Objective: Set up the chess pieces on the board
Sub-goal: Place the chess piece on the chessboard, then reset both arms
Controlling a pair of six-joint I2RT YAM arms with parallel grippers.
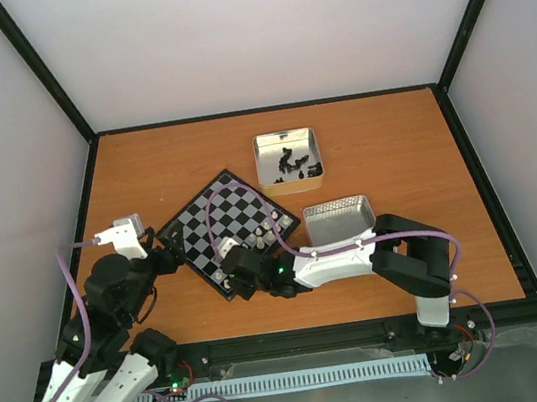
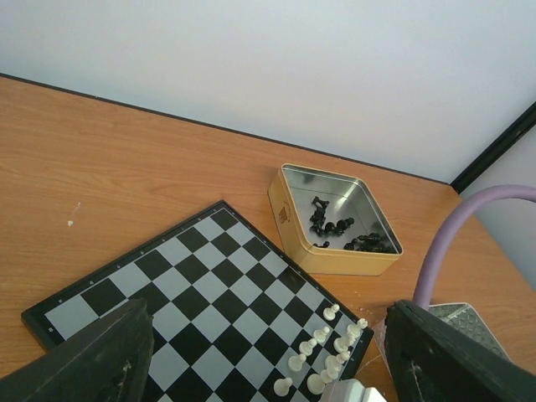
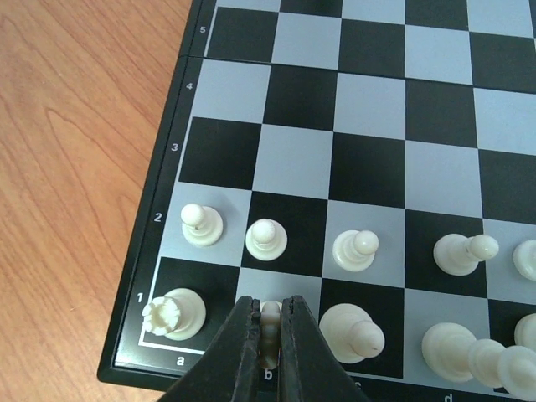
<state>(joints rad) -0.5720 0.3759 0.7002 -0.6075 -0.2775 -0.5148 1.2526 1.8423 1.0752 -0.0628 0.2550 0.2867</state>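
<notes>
The board [image 1: 234, 206] lies turned at an angle on the table's left middle. Several cream-white chess pieces [image 2: 322, 352] stand in two rows along its near edge. In the right wrist view a rook [image 3: 174, 314] stands on a1, pawns [image 3: 266, 241] fill row 2, and a bishop [image 3: 352, 331] stands on c1. My right gripper [image 3: 270, 322] is shut on a cream-white piece over square b1, at the board's [image 3: 368, 109] near corner [image 1: 230, 267]. My left gripper [image 1: 169, 248] hovers open and empty at the board's left edge, its fingers [image 2: 92, 360] spread wide over the board [image 2: 193, 285].
A gold-sided square tin [image 1: 292, 185] with several black chessmen [image 2: 335, 226] stands behind the board. A second shiny tin [image 1: 340, 219] sits right of the board, with my right arm lying across its front. The orange table is walled on three sides.
</notes>
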